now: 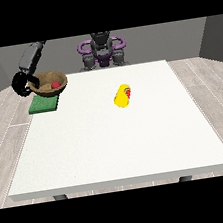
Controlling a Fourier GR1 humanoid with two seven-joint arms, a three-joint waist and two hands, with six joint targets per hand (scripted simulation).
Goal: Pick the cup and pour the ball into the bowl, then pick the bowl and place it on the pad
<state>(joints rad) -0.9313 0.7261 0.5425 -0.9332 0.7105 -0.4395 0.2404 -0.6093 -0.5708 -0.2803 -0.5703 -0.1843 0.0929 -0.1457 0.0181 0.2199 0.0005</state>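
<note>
Over the flat green pad (43, 104), the brown wooden bowl (49, 84) with red ball (55, 84), grasped by the robot hand (22, 84) at the view's left, should be lowered level and centred before release.

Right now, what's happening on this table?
The hand at the view's left holds the brown bowl at its rim, over the green pad near the table's far corner. A red ball sits in the bowl. The yellow cup lies tipped over mid-table.
</note>
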